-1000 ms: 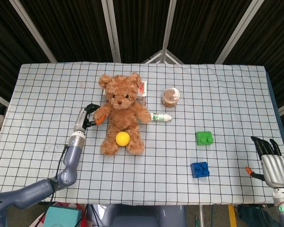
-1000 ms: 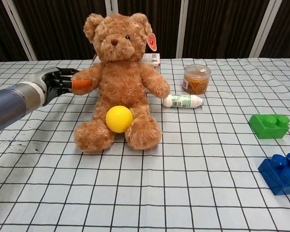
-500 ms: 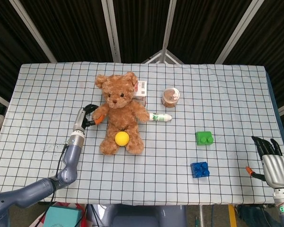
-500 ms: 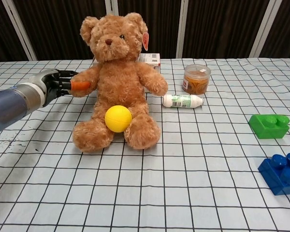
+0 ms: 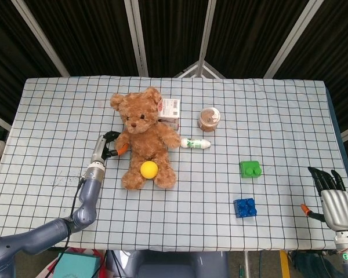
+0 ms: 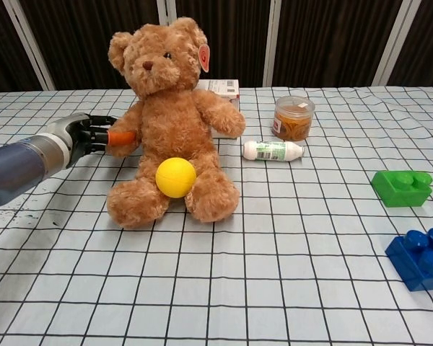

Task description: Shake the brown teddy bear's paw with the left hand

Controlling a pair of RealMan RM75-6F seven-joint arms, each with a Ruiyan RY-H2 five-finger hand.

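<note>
- Brown plush teddy bear (image 5: 144, 136) sits upright on the bench (image 5: 267, 104), which is covered by a white cloth with a black grid; it leans a little toward the robot's left side, head tilted that way (a red tag hangs at its ear in the chest view).
- Left hand (image 6: 94, 134), dark grey with an orange-tipped thumb, grips the bear's paw (image 6: 128, 137), fingers curled round it.
- Right hand (image 5: 333, 197) hovers over the near right corner of the bench, fingers extended and apart, holding nothing.
- Yellow ball (image 6: 176, 177) rests in the bear's lap, between its legs.
- White and red box (image 5: 170, 109) lies just behind the bear's shoulder.
- Clear round tub with brown contents (image 6: 292, 118) stands near the box.
- Small white bottle with a green label (image 6: 272, 151) lies on its side just beside the bear's other paw.
- Green building brick (image 5: 250, 169) and blue building brick (image 5: 244, 207) sit well apart from the bear.
</note>
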